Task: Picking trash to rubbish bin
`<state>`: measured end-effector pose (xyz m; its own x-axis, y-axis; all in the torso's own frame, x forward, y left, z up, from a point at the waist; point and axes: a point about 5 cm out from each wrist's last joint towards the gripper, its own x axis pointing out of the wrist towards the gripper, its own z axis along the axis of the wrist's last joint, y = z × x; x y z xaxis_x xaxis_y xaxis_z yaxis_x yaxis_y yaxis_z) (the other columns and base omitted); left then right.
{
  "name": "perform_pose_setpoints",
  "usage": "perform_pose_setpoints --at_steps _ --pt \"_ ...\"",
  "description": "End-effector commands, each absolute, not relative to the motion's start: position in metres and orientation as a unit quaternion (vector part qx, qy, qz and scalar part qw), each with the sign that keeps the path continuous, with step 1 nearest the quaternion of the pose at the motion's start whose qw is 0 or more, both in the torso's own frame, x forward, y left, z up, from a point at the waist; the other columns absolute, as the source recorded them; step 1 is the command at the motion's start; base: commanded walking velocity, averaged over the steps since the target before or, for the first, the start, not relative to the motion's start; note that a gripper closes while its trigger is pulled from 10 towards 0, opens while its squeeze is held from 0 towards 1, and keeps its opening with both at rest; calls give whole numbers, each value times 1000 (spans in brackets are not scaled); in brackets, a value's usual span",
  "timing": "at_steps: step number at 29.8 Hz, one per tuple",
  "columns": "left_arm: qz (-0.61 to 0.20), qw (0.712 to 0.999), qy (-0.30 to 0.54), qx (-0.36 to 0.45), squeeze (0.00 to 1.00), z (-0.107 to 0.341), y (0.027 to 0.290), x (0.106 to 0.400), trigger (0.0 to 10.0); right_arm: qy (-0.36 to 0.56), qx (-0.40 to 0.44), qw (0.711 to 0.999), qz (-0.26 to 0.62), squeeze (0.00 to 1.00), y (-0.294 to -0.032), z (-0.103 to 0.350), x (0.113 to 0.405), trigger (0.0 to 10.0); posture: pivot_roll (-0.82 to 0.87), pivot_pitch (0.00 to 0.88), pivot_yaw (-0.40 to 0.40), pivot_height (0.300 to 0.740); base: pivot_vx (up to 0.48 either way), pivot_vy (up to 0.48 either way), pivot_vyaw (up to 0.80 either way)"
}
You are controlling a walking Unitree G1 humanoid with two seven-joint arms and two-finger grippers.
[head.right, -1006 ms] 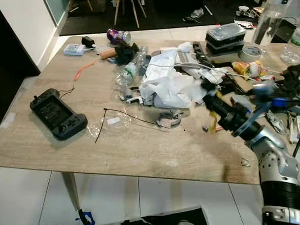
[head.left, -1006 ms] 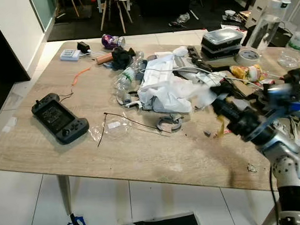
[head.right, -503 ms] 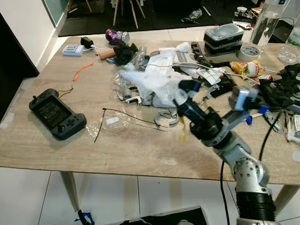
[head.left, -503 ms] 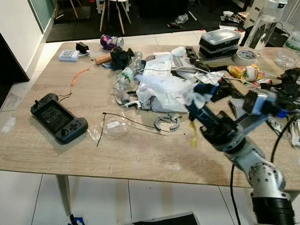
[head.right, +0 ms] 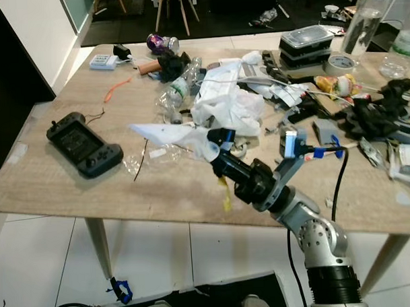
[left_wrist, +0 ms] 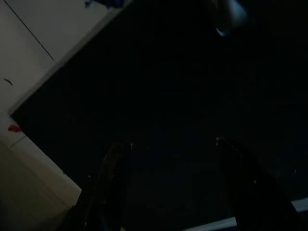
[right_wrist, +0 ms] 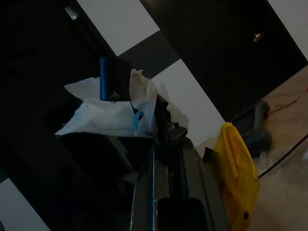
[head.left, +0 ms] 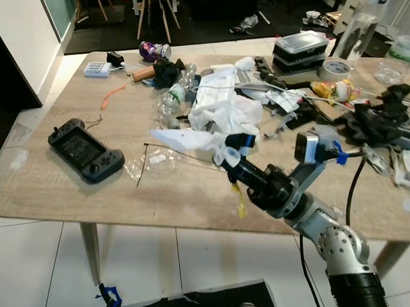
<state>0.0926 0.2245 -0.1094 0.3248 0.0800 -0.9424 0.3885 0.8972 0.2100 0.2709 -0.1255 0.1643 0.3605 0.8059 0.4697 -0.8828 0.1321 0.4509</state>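
Observation:
My right gripper hangs over the front middle of the wooden table, its jaws pressed together. A crumpled white tissue is pinched in it and sticks out to the left. A yellow scrap dangles beneath the fingers. In the right wrist view the same tissue sits at the fingertips and the yellow scrap hangs beside them. The left wrist view is very dark; my left gripper shows two fingers standing apart with nothing between them.
A heap of white plastic bags, crushed bottles and wrappers covers the table's middle. A black game controller lies at the left, black food boxes and a tape roll at the back right. White floor tiles lie below the front edge.
My right arm has swung left from the table's right side to its front middle, carrying the tissue and the yellow scrap. The camera has shifted a little.

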Motion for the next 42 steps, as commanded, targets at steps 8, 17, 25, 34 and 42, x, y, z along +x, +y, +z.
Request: perform_pose_setpoints --at_steps 8,17,25,34,42 --pt "-93 781 583 203 0 -110 228 86 10000 -30 336 786 518 0 -122 147 281 10000 -17 92 -2 740 -333 0 0" --pt "-93 781 584 202 0 -110 228 86 10000 -41 338 819 463 0 -130 145 294 10000 -17 92 -2 740 -331 0 0" --pt "-94 781 584 202 0 -110 228 86 10000 -47 344 829 438 0 -132 144 301 10000 -17 92 -2 740 -334 0 0" --pt "-97 780 583 205 0 -110 227 87 10000 -44 342 841 417 0 -132 139 308 10000 -15 87 -7 740 -335 0 0" --pt "-98 780 583 206 0 -110 227 87 10000 -35 337 846 412 0 -130 135 309 10000 -13 82 -5 740 -337 0 0"
